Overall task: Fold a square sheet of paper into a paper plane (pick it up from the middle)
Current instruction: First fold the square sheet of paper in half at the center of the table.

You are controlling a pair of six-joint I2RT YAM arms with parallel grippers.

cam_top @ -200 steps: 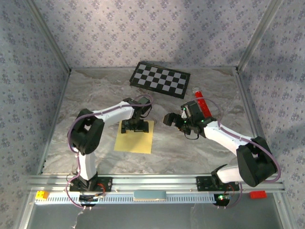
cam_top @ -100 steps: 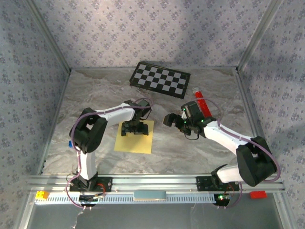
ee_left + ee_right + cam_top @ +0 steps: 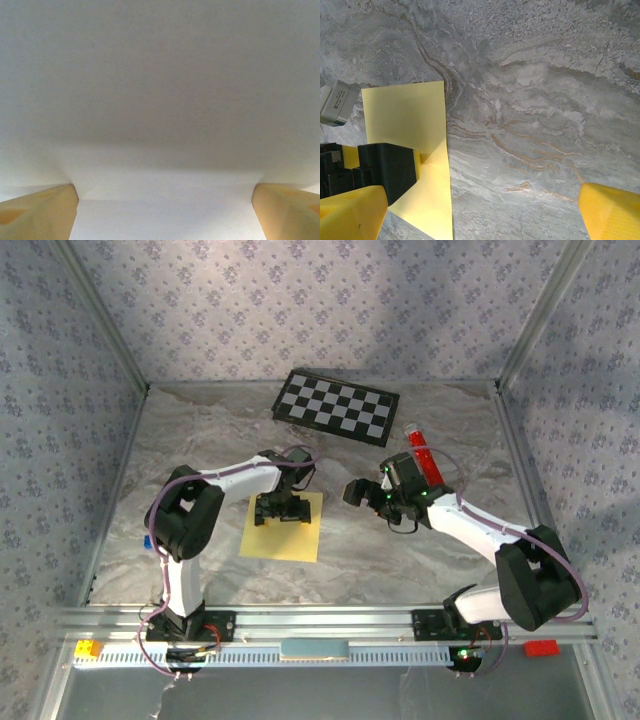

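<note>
The square sheet of paper point(image 3: 284, 532) lies flat and pale yellow on the marble table, left of centre. My left gripper point(image 3: 281, 508) points straight down on the sheet's far half, jaws open. In the left wrist view the paper point(image 3: 160, 100) spans the frame, and the two fingertips point(image 3: 40, 210) stand wide apart at the bottom corners. My right gripper point(image 3: 364, 492) hovers open just right of the sheet with nothing between its fingers point(image 3: 612, 212). The right wrist view has the paper point(image 3: 405, 112) at the left, with the left gripper's black body point(image 3: 387, 170) resting on it.
A black-and-white checkerboard panel point(image 3: 337, 405) lies at the back of the table. A red tube point(image 3: 423, 457) sits behind the right wrist. Bare marble point(image 3: 530, 125) stretches right of the sheet. Metal frame rails point(image 3: 320, 620) border the near edge.
The left arm's elbow has shifted slightly; its gripper stays down on the paper. The right arm has not visibly moved.
</note>
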